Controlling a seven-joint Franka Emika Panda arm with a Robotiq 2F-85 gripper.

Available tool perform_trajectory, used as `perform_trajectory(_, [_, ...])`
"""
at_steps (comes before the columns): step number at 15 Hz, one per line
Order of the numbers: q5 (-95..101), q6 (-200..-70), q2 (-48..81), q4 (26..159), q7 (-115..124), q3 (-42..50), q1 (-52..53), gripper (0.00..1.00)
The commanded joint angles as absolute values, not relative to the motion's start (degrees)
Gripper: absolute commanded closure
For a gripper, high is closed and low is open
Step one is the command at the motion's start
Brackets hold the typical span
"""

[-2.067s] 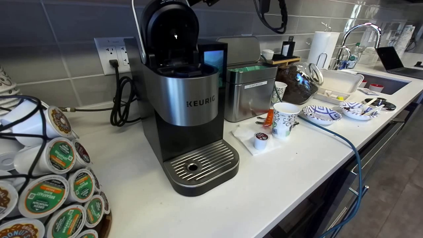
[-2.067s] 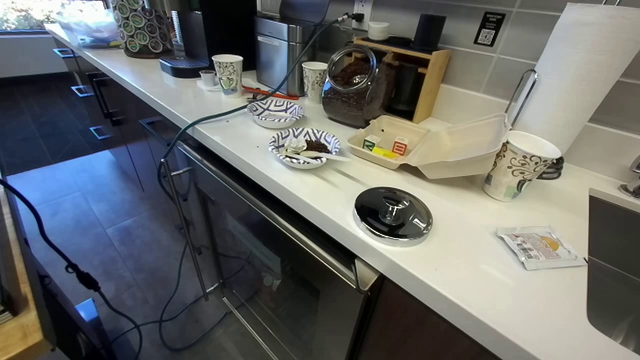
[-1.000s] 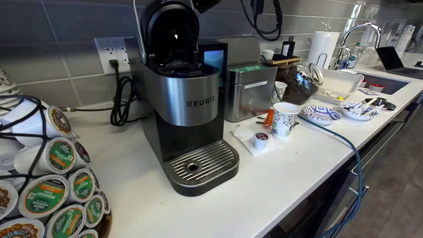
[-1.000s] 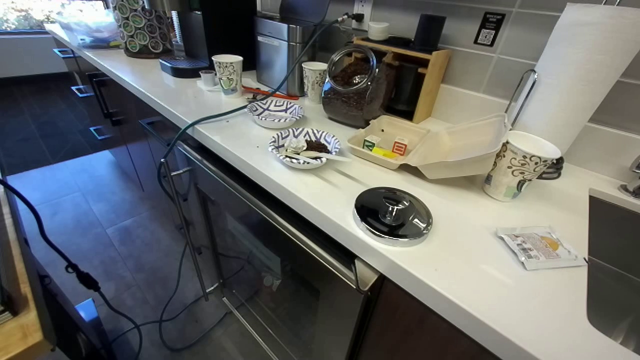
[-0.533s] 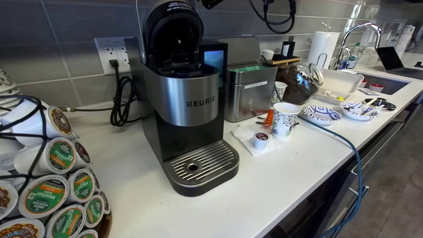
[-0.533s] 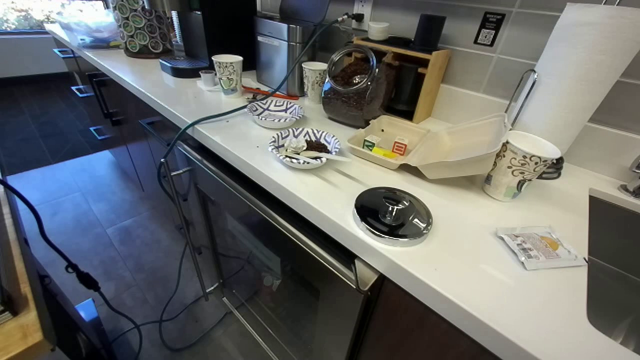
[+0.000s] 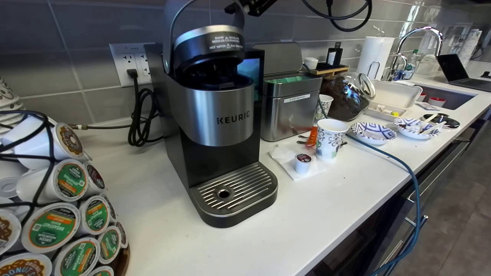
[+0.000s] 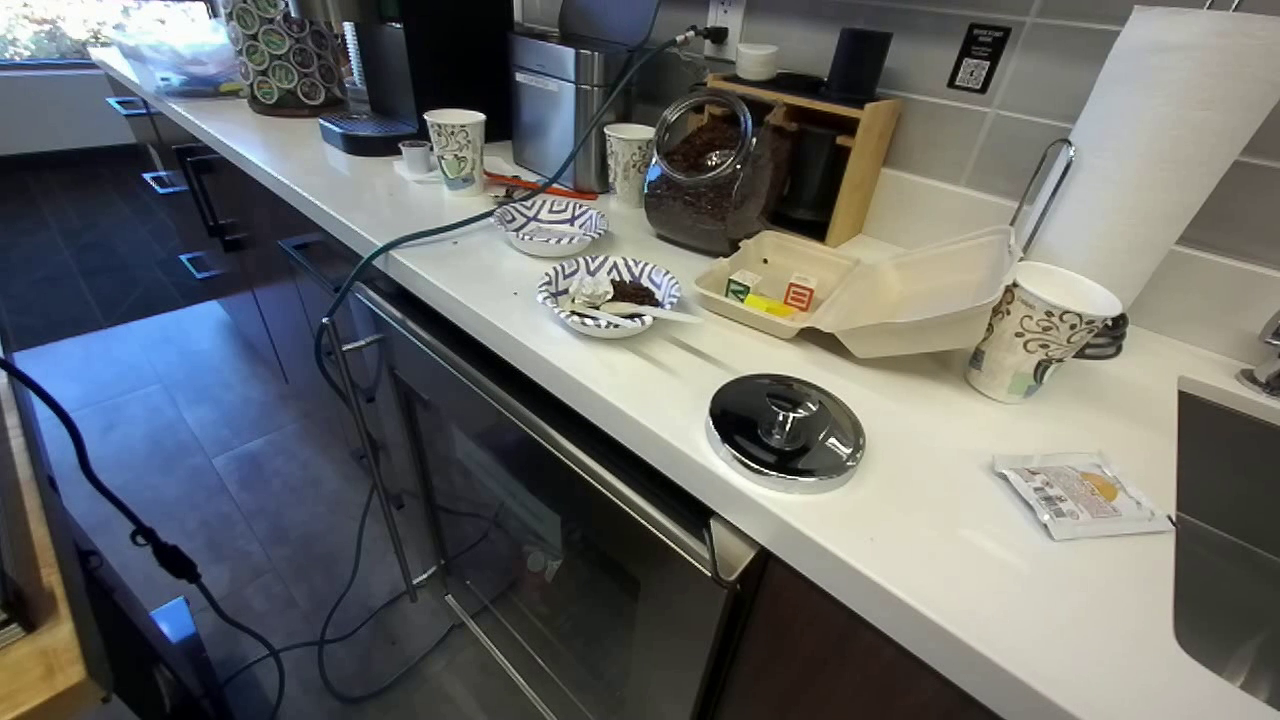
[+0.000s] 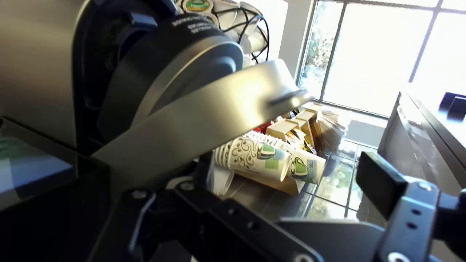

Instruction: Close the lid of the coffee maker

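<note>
The coffee maker (image 7: 218,115), black and silver, stands on the counter; its dark side also shows in an exterior view (image 8: 450,80), top cut off. The lid (image 7: 215,46) is tilted forward, partly lowered, with a gap above the brewer's head. Its grey handle band (image 7: 174,23) arches above it. In the wrist view the lid (image 9: 174,69) is at upper left and its band (image 9: 204,120) crosses in front of one finger, partly hiding it. My gripper (image 9: 293,175) is open, its jaws wide apart. One fingertip (image 7: 231,8) shows by the band's top; contact is unclear.
A pod rack (image 7: 69,199) stands left of the brewer. A steel box (image 7: 289,111), a coffee pod (image 7: 303,165) and a paper cup (image 7: 332,140) are to its right. Stacked cups (image 9: 255,156) show in the wrist view. A blue cable (image 7: 399,159) crosses the counter.
The lid has swung from upright forward and down, and its handle band has come forward with it. The gripper and its black cables have shifted right in that exterior view.
</note>
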State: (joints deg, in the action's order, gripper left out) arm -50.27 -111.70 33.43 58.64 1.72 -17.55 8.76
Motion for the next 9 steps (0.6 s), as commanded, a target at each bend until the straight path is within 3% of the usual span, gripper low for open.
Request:
perform_trajectory(1, [-48.3, -106.7, 28.3, 66.3, 6.4, -16.1, 7.8, 0.0])
perform_trajectory(9, [-46.4, -104.8, 24.2, 73.5, 7.8, -14.5, 7.3, 0.0])
